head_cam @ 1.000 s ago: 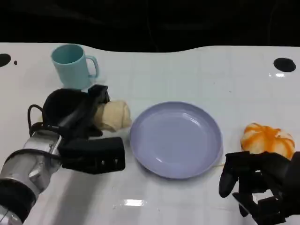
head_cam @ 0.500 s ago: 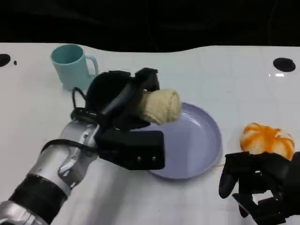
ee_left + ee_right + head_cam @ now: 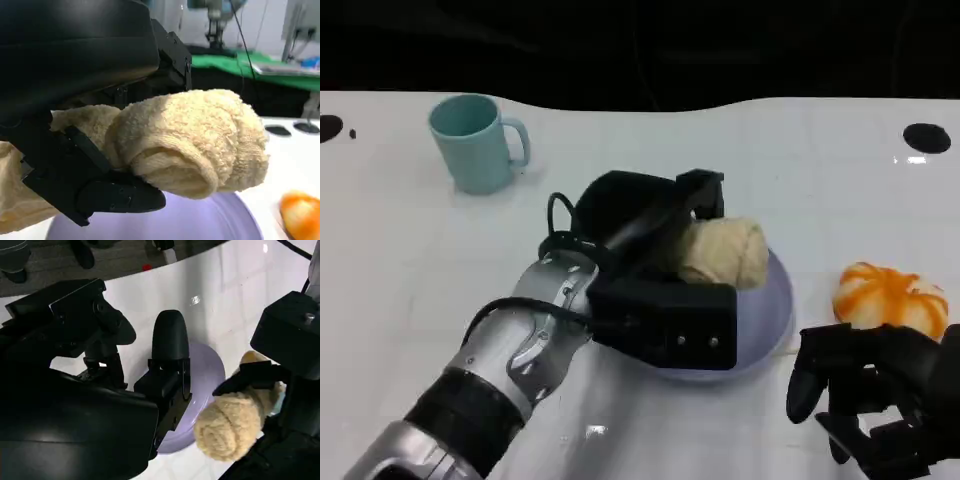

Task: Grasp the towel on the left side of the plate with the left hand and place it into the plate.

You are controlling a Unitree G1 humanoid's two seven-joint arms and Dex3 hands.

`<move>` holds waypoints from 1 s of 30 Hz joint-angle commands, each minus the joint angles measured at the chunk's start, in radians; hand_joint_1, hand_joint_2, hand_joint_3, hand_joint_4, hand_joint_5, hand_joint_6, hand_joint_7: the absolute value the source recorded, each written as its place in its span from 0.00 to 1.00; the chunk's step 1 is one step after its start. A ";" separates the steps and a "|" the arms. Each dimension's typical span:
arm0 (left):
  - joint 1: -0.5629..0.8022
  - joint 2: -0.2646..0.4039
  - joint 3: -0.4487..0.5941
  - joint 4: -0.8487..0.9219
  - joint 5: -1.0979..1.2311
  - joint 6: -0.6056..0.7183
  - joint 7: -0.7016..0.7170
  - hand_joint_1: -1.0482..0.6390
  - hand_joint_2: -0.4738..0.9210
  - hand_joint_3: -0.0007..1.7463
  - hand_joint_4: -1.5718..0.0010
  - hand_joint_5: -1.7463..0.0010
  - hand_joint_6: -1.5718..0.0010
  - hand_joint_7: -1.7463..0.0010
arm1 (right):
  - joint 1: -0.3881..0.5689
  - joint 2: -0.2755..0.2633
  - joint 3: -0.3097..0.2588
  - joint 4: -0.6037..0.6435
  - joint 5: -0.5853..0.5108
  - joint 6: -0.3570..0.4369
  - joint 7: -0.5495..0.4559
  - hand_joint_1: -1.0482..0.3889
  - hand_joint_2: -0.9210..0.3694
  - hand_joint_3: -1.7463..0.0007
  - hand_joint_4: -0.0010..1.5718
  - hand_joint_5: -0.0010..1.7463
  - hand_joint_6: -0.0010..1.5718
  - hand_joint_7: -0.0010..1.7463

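A rolled cream towel (image 3: 725,251) is gripped by my left hand (image 3: 645,235), held in the air over the lavender plate (image 3: 775,300). In the left wrist view the towel roll (image 3: 190,140) sits between the black fingers (image 3: 110,195), above the plate's purple surface (image 3: 200,220). The right wrist view shows the towel (image 3: 232,427) hanging beside the plate (image 3: 202,372). My right hand (image 3: 870,395) stays low at the table's near right, fingers curled in, holding nothing.
A teal mug (image 3: 475,140) stands at the back left. An orange-and-white pumpkin-like object (image 3: 890,295) lies right of the plate, just behind my right hand. Two black round marks (image 3: 926,137) sit near the table's far corners.
My left hand lifted the towel off the table left of the plate and carried it rightward over the plate. The right hand has not moved.
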 commanded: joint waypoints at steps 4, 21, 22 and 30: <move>-0.010 0.035 -0.019 -0.048 0.001 0.039 -0.141 0.35 1.00 0.04 0.80 0.65 0.71 0.97 | -0.003 -0.012 -0.012 -0.011 0.011 0.004 0.003 0.76 0.25 0.40 0.44 0.97 0.43 0.81; 0.068 0.140 0.053 -0.280 -0.078 0.076 -0.290 0.16 1.00 0.07 0.96 0.75 0.90 0.98 | -0.003 -0.012 -0.012 -0.004 0.010 -0.008 0.004 0.76 0.26 0.39 0.44 0.98 0.43 0.82; 0.083 0.148 0.072 -0.308 -0.105 0.076 -0.307 0.17 1.00 0.07 0.95 0.75 0.89 0.98 | -0.003 -0.010 -0.012 -0.004 0.012 -0.005 0.003 0.76 0.26 0.39 0.44 0.98 0.43 0.82; 0.213 0.202 0.202 -0.503 -0.295 0.089 -0.401 0.31 1.00 0.10 0.76 0.62 0.75 0.92 | 0.000 -0.007 -0.009 -0.012 0.011 -0.001 -0.001 0.76 0.26 0.39 0.44 0.97 0.43 0.82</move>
